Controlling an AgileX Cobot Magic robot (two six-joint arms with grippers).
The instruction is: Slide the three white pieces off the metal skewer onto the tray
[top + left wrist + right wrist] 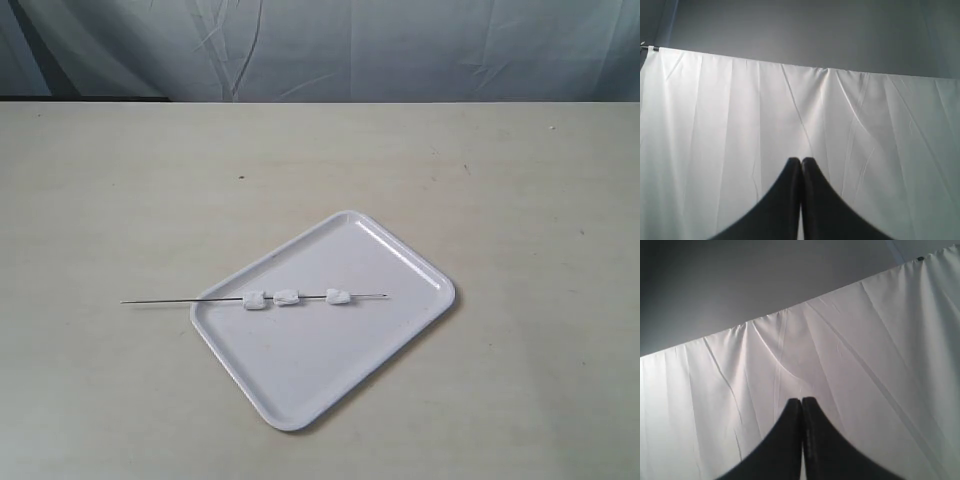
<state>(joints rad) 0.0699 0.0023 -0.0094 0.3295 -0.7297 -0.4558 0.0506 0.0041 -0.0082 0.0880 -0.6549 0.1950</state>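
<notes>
A thin metal skewer (pixel 165 301) lies across the white tray (pixel 300 385) in the exterior view, its left end sticking out over the table. Three white pieces are threaded on it over the tray: one (pixel 257 300) at the left, one (pixel 288 297) in the middle, one (pixel 339 296) toward the right tip. Neither arm shows in the exterior view. My left gripper (pixel 800 160) is shut with nothing between its black fingers, facing a white curtain. My right gripper (pixel 801 400) is likewise shut on nothing, also facing the curtain.
The tray sits turned at an angle on a pale beige table (pixel 110 200). A white curtain (pixel 400 50) hangs behind the table's far edge. A small dark speck (pixel 241 178) marks the tabletop behind the tray.
</notes>
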